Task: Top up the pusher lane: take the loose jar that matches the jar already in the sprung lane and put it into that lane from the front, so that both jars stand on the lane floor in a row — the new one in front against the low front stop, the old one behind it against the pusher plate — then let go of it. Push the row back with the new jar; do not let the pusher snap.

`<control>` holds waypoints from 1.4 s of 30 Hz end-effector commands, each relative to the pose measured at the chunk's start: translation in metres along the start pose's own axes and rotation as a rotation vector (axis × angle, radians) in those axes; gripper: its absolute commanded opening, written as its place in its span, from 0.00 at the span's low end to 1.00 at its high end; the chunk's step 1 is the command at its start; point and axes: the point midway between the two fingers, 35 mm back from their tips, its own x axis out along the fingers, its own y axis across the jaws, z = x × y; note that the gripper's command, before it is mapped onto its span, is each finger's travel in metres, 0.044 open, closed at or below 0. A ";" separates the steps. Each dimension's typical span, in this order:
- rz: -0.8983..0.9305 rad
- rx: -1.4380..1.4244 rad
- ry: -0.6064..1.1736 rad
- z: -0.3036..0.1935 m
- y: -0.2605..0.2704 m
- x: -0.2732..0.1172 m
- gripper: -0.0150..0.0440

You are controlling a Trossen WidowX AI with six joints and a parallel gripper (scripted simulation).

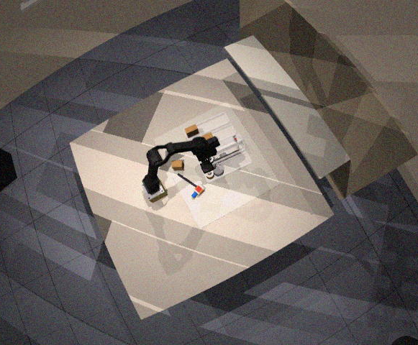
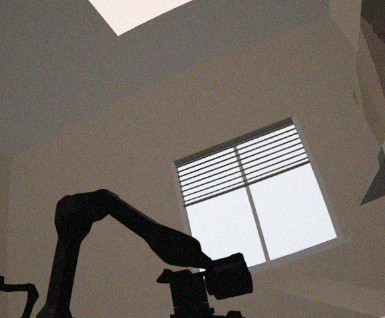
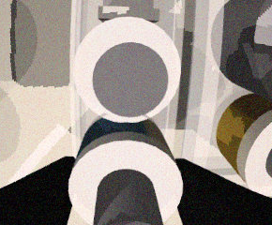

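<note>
In the wrist view my gripper (image 3: 124,168) is shut on a jar (image 3: 122,128) with a dark blue body, a grey band and a white-rimmed lid. The held jar is in line with the clear-walled lane (image 3: 80,42). Directly ahead, a second jar (image 3: 130,80) stands in the lane; its white lid has a grey centre and its body is hidden. The two jars look touching or nearly so; the held jar's height above the lane floor cannot be judged. The pusher plate (image 3: 128,14) shows partly behind the second jar. The front stop is hidden. The top view shows the fingers hidden under the arm.
A brown-yellow jar (image 3: 230,124) stands right of the held jar, with a large grey jar (image 3: 241,61) (image 1: 218,170) beyond it. Wooden blocks (image 1: 191,130) (image 1: 178,164) stand left of the rack. A black rod (image 1: 187,180) with a red-and-blue end lies in front. The exterior view shows only the arm and room.
</note>
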 end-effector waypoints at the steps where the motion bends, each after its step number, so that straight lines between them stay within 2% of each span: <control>1: 0.000 -0.003 -0.028 0.008 0.000 -0.003 0.25; 42: 0.000 -0.003 -0.028 0.009 0.000 0.008 0.25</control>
